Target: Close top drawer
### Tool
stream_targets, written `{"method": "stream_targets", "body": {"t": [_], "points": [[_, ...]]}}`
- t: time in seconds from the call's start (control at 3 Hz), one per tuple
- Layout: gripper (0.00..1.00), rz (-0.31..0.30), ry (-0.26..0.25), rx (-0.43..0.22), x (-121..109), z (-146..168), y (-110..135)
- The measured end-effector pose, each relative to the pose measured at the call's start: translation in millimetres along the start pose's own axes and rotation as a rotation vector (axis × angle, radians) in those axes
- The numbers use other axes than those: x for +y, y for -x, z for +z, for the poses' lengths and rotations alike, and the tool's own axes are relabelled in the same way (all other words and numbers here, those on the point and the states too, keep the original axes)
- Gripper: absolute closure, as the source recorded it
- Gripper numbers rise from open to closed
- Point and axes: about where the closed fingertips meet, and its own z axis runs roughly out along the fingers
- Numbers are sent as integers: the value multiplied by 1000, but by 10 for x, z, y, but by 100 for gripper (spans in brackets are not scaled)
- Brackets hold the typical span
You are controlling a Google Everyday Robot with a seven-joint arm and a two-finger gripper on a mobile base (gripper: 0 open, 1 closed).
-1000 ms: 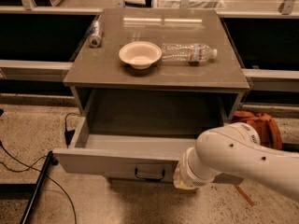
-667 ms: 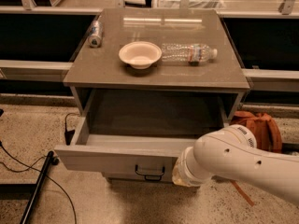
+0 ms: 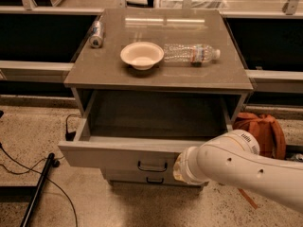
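Observation:
The top drawer (image 3: 118, 157) of the grey cabinet stands pulled out, its pale inner walls and empty inside showing. Its front panel carries a small dark bail handle (image 3: 152, 166) at the centre. My white arm (image 3: 227, 167) reaches in from the lower right, and its wrist end lies against the front panel just right of the handle. My gripper is hidden behind that wrist, at the drawer front.
The cabinet top (image 3: 109, 72) holds a can (image 3: 96, 33), a pale bowl (image 3: 142, 55) and a lying plastic bottle (image 3: 191, 53). A lower drawer handle (image 3: 152, 179) shows under the top drawer. An orange backpack (image 3: 258, 129) lies at the right. A black pole (image 3: 38, 190) and cables lie on the floor at the left.
The arm has moved forward and a little left against the drawer front. The drawer front has slid slightly in towards the cabinet.

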Motion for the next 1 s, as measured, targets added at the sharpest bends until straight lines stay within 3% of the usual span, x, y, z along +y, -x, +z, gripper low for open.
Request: {"method": "stream_targets", "body": {"t": [0.67,1.0], "points": [[100,3,-42,-14,-269,90,16],[100,23,-14,-46,-378,184,-16]]}}
